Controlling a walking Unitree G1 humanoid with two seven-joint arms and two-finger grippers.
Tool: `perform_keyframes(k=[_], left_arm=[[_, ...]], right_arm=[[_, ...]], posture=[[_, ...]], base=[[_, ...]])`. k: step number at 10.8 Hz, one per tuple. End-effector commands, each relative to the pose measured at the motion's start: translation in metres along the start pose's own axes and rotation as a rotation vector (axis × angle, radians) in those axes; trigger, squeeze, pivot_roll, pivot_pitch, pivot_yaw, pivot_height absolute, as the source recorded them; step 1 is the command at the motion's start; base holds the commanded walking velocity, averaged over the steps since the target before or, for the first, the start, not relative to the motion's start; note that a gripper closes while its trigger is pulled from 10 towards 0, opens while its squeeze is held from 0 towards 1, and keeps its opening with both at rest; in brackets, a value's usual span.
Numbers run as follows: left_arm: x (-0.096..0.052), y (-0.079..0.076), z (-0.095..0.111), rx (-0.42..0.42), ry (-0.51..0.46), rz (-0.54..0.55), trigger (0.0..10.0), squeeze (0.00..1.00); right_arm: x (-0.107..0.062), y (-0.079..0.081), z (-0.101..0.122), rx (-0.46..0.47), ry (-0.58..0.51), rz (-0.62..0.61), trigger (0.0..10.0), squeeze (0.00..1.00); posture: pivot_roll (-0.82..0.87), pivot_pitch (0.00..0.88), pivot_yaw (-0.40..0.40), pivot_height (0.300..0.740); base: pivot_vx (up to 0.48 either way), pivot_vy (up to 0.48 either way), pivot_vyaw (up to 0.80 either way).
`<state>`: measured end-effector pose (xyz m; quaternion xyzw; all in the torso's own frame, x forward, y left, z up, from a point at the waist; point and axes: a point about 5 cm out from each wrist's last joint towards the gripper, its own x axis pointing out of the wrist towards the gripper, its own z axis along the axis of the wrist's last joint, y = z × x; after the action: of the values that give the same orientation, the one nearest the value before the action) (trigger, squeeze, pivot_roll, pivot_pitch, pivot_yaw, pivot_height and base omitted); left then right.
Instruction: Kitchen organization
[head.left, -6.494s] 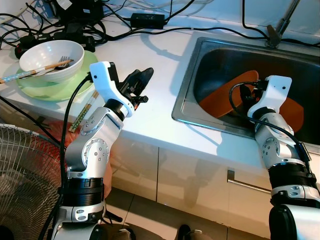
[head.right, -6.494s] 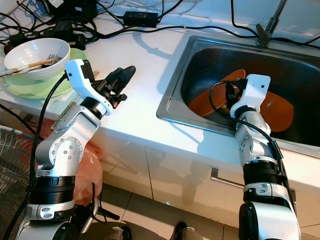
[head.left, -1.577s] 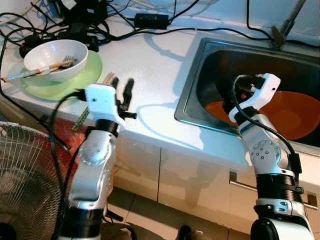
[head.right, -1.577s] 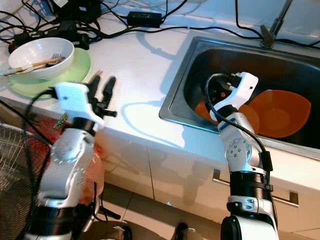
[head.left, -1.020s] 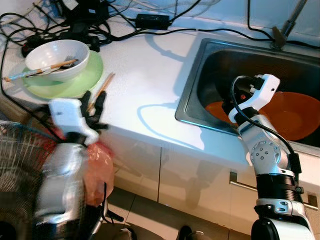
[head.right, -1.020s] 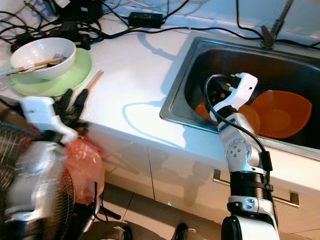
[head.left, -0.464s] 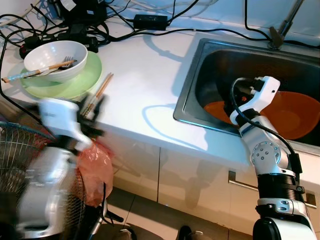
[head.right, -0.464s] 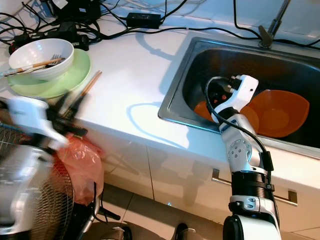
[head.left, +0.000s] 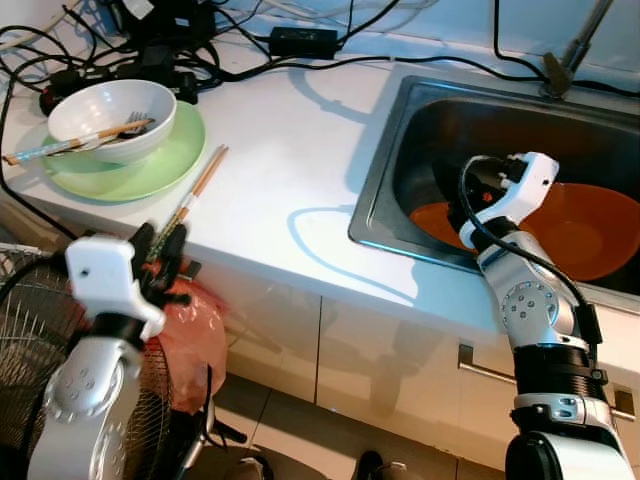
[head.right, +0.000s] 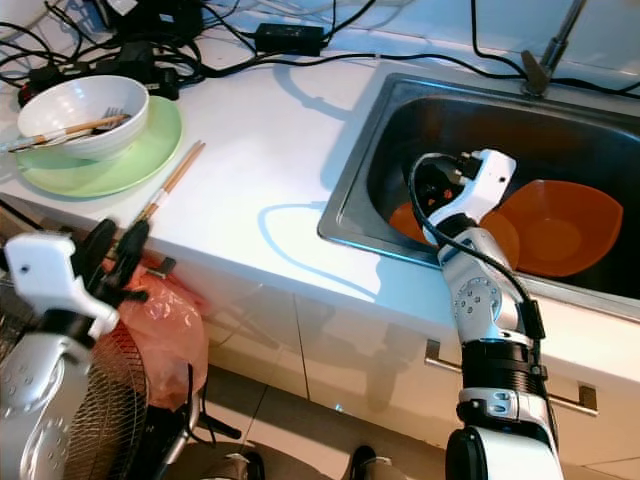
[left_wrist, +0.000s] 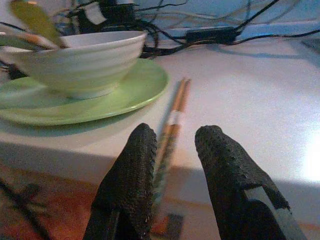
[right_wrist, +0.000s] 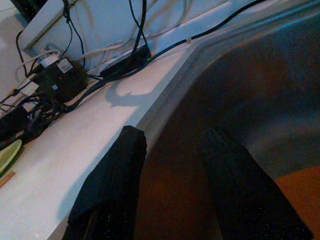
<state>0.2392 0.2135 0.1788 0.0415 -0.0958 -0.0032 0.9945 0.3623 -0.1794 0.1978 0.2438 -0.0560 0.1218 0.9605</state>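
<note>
In the left eye view, the left claw (head.left: 158, 252) hangs at the counter (head.left: 290, 150) edge, just before the chopsticks (head.left: 190, 196) lying beside the green plate (head.left: 150, 170). The right claw (head.left: 470, 185) is in the sink (head.left: 420, 110), above an orange bowl (head.left: 590, 225).

In the left wrist view, its fingers (left_wrist: 131, 175) are apart, holding nothing.

In the right wrist view, the fingers (right_wrist: 115, 185) are also apart and empty.

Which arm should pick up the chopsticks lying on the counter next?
Left. The left pincer is open and lined up with the chopsticks at the counter edge beside the green plate. The right pincer is down in the sink.
</note>
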Motion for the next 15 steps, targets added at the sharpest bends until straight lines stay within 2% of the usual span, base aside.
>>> perform_keyframes(k=[1,4,6,15], left_arm=[[-0.004,0.008,0.008,0.03,-0.03,0.042,10.0,0.0],[-0.012,0.012,0.009,0.047,-0.031,0.089,10.0,0.0],[-0.015,0.012,0.004,0.024,-0.008,0.101,10.0,0.0],[-0.012,0.011,-0.009,0.042,0.046,0.058,10.0,0.0]], right_arm=[[0.001,0.0,0.004,-0.006,-0.014,0.005,10.0,0.0],[0.003,0.001,0.002,-0.004,-0.01,0.009,10.0,0.0],[0.004,0.001,0.002,-0.005,-0.007,0.012,10.0,0.0],[0.003,0.003,-0.002,-0.012,0.0,0.013,10.0,0.0]], posture=[[0.16,0.191,-0.005,0.74],[0.17,0.192,-0.01,0.74],[0.17,0.193,-0.011,0.74],[0.16,0.183,-0.007,0.74]], base=[[0.0,0.0,0.0],[0.0,0.0,0.0],[0.0,0.0,0.0],[0.0,0.0,0.0]])
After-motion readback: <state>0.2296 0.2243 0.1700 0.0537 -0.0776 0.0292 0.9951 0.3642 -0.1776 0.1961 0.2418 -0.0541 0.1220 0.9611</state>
